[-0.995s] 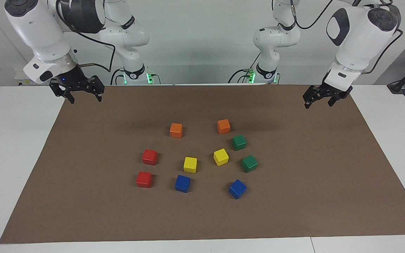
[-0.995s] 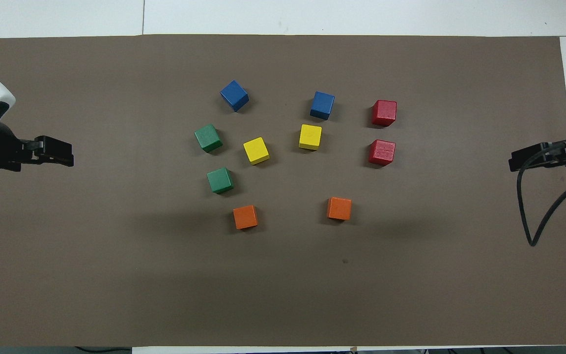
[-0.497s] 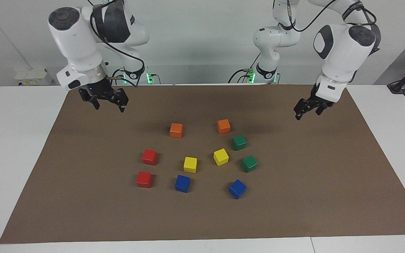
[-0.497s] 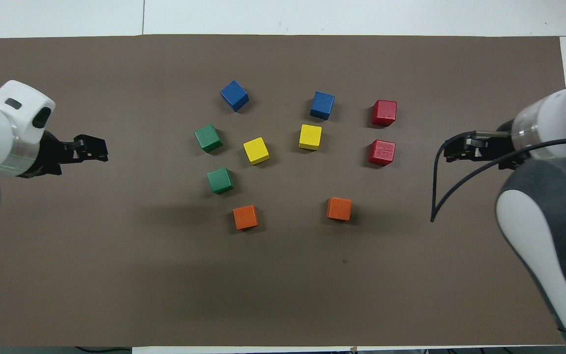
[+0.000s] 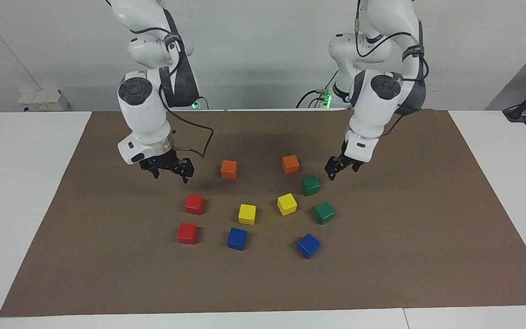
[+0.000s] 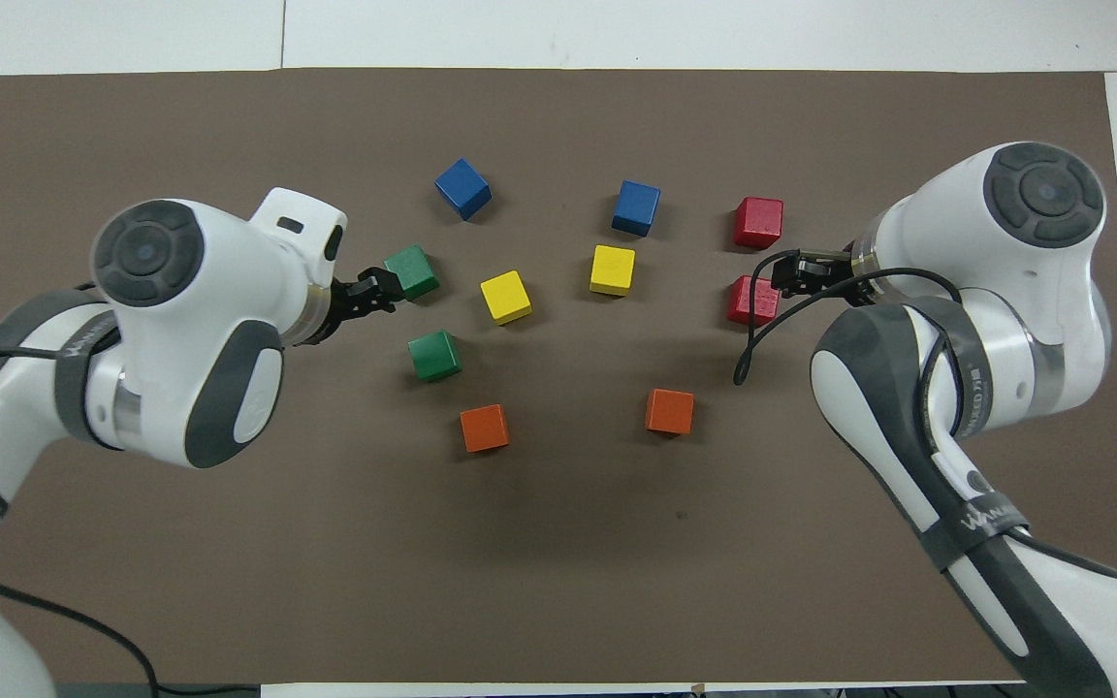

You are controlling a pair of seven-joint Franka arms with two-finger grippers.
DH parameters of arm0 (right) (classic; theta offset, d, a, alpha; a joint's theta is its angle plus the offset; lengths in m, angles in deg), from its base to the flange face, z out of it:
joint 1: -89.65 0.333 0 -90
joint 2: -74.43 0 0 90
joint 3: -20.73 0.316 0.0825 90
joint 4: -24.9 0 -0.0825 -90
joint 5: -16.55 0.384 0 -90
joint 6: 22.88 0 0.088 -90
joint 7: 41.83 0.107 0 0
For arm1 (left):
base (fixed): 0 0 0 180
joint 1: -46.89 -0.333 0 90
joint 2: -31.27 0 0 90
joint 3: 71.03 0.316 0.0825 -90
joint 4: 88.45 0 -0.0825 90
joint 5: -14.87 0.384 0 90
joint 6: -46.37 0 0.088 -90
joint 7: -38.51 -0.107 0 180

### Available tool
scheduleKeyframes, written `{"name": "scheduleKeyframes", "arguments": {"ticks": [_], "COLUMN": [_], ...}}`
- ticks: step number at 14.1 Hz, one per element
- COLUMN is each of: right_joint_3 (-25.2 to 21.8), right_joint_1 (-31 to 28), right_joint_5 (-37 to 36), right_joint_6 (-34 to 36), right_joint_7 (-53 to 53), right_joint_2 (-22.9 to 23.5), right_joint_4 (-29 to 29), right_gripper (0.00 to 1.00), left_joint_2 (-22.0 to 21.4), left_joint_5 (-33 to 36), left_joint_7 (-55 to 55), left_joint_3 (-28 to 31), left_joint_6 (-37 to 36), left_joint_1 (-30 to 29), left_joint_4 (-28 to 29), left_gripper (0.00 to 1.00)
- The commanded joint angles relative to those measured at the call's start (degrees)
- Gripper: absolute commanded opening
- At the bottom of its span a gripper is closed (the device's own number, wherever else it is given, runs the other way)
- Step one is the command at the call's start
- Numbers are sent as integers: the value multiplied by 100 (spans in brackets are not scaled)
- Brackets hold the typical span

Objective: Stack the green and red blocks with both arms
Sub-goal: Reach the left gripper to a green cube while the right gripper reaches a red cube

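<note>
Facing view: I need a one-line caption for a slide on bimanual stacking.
Left gripper above green blocks, right gripper above red blocks, nothing grasped.

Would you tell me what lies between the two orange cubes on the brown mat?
Nothing: in both views the stretch of brown mat between the one orange cube and the other orange cube is bare.

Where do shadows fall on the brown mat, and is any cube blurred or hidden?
Facing view: soft, diffuse shadows on the mat near the orange cubes; all cubes sharp. Overhead view: left pincer overlaps a green cube, right pincer overlaps a red cube.
</note>
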Motion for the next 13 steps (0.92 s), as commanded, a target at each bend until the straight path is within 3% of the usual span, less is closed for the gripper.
{"name": "scheduleKeyframes", "arguments": {"ticks": [1,3,13], "right_joint_3": [-1,-1,-1], "right_joint_1": [97,97,325], "right_joint_5": [27,28,80], "right_joint_6": [-376,-525,-1325], "right_joint_7": [210,332,676], "right_joint_2": [125,222,899], "right_joint_4": [-122,-113,-60], "right_gripper": [100,100,100], "left_joint_2": [679,926,918], "left_joint_5": [278,296,296], "left_joint_7": [175,192,473], "left_joint_3": [115,115,88], "left_joint_6": [79,342,791], "left_joint_1": [290,387,650], "left_joint_4": [-468,-468,76], "left_gripper": [100,100,100]}}
